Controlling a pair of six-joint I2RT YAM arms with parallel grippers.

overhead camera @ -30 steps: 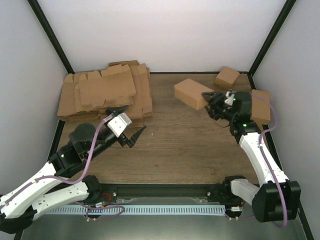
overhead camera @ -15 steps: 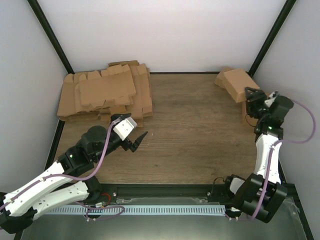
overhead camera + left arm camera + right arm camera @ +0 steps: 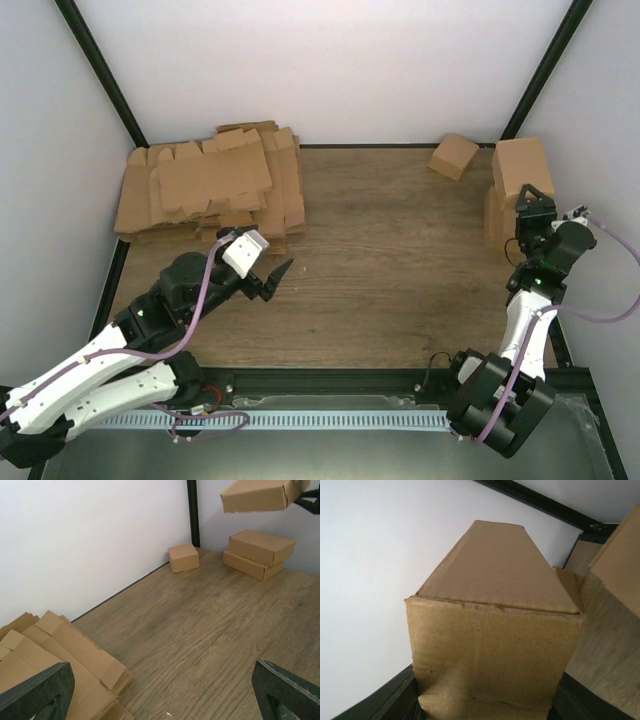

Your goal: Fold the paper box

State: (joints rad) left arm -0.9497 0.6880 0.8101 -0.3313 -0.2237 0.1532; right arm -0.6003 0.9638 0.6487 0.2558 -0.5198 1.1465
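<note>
The box (image 3: 520, 163) is looking folded, right tool (image 3: 531, 197) gripping it above the stack (image 3: 258, 553), only placing remaining; left tool (image 3: 270, 280) idling released.

Lab robot cell, white walls (image 3: 320, 70), black frame (image 3: 105, 80)

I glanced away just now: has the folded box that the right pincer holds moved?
Yes. The paper box, held in the right pincer, went rightward: it was left of the small cube box and is now right of it.
</note>
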